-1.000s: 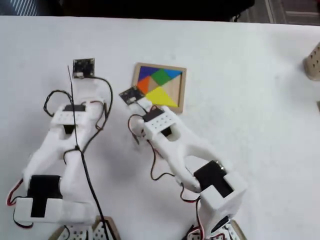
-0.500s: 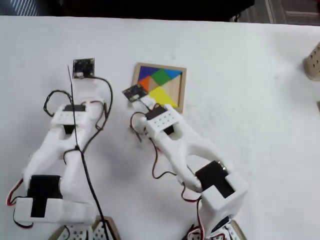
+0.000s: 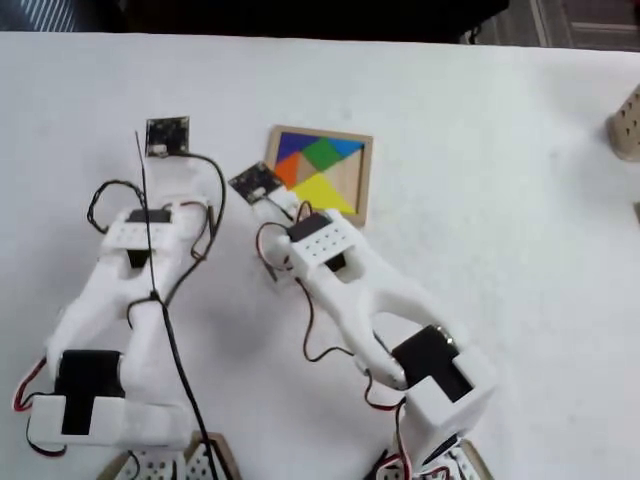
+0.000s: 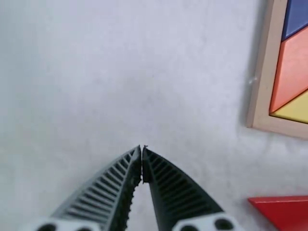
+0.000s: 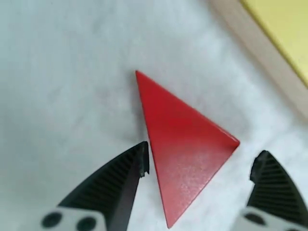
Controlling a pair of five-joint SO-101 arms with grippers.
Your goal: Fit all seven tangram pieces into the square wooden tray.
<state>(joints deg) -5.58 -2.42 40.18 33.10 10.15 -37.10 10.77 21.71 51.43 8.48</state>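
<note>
The square wooden tray point(image 3: 364, 180) lies at the table's middle back, holding blue, green, orange and yellow pieces, with a bare wooden patch on its right side. A red triangle point(image 5: 180, 144) lies flat on the white table just off the tray's edge point(image 5: 262, 38). My right gripper point(image 5: 199, 168) is open over it, one finger on each side of the piece. In the high view that arm's head point(image 3: 320, 240) covers the red triangle. My left gripper point(image 4: 142, 159) is shut on nothing, above bare table left of the tray point(image 4: 264, 96); a red corner point(image 4: 281, 211) shows beside it.
A perforated wooden block point(image 3: 627, 125) stands at the table's right edge. Loose black and red cables point(image 3: 170, 300) trail from both arms. Wide white table lies open to the right of the tray and along the back.
The right arm's wrist has shifted a little to the left, beside the tray's near-left corner. The left arm has not moved.
</note>
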